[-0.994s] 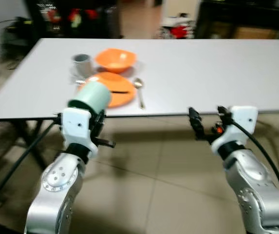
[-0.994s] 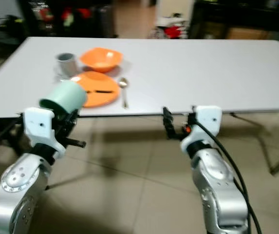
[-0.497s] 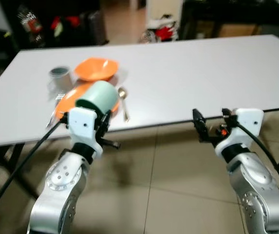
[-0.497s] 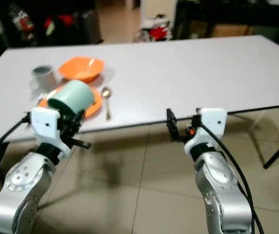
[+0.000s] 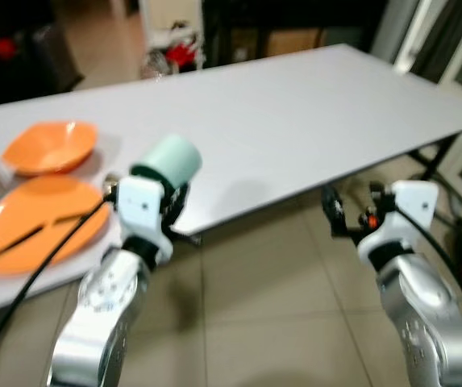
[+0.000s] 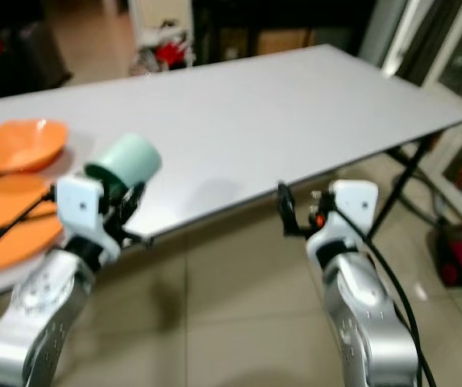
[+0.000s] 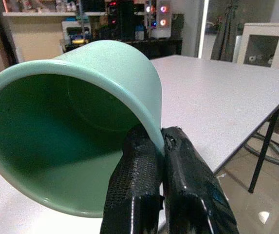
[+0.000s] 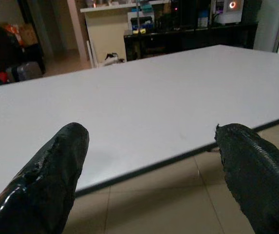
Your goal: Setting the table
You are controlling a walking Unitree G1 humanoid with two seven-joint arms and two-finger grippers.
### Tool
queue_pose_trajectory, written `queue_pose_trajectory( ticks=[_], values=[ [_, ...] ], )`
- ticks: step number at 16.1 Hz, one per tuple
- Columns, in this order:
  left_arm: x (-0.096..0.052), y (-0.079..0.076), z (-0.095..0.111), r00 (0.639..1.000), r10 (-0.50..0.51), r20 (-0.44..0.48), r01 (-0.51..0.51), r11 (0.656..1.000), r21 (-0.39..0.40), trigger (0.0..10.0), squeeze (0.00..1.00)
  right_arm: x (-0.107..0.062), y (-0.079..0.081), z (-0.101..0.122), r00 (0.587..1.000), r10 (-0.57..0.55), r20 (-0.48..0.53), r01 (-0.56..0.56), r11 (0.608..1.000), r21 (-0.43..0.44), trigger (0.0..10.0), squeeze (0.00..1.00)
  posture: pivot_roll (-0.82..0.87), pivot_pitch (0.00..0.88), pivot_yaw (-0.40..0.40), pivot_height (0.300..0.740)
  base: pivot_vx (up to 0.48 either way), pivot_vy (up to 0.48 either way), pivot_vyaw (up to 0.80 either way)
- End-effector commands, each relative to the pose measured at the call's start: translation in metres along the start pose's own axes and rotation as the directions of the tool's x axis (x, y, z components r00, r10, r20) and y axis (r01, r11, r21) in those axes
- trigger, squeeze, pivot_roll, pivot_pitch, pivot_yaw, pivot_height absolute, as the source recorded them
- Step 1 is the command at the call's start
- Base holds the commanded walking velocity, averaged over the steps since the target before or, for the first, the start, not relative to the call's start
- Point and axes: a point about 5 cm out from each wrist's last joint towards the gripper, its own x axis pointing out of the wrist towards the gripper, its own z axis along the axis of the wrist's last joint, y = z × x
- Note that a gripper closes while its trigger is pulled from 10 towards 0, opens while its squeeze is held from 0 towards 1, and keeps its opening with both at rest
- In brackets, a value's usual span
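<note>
Left eye view, mid-walk and blurred: a Unitree G1 carries one mint-green cup toward the bare stretch of a white table as it lays a place setting. Off to the left hand's outer side lie one orange plate with a dark utensil across it and, beyond that, one orange bowl; a grey object sits at the frame's far-left edge, too cropped to name. The left hand has its two black fingers pressed together on the cup's rim alone, the cup tilted with its mouth toward the wrist camera, held well above the table's near edge. That thin pinch is the likely weak point: a jolt from a step could, by this reading, let the cup swivel or slip, and a release this close to the edge could send it to the tiled floor. The right hand, fingers spread wide and holding nothing, hangs just short of the table edge, where a forward step might carry it over the rim. Two arms, one cup in transit.
</note>
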Motion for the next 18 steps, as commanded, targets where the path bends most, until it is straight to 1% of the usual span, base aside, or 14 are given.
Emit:
queue_pose_trajectory(
  ticks=[1, 5, 18],
  values=[
    [-0.0024, 0.0088, 0.0034, 0.999, 0.031, 0.013, -0.031, 0.999, 0.020, 10.0, 0.00, 0.0007, 0.0083, 0.0049, 0.999, 0.032, 0.020, -0.032, 0.999, 0.007, 10.0, 0.00, -0.08, 0.000, 0.012, 0.740, 0.304, 0.000, -0.80],
    [-0.0003, 0.0093, 0.0038, 1.000, 0.023, 0.015, -0.023, 0.999, 0.024, 10.0, 0.00, 0.0000, 0.0088, 0.0032, 0.999, 0.031, 0.015, -0.031, 1.000, 0.002, 10.0, 0.00, -0.08, 0.000, 0.018, 0.740, 0.300, 0.000, -0.71],
    [0.0037, 0.0116, 0.0049, 0.999, 0.032, 0.023, -0.033, 0.999, 0.038, 10.0, 0.00, 0.0019, 0.0097, 0.0016, 0.999, 0.043, 0.014, -0.043, 0.999, -0.010, 10.0, 0.00, -0.07, 0.000, 0.011, 0.740, 0.302, 0.000, 0.00]
  ],
)
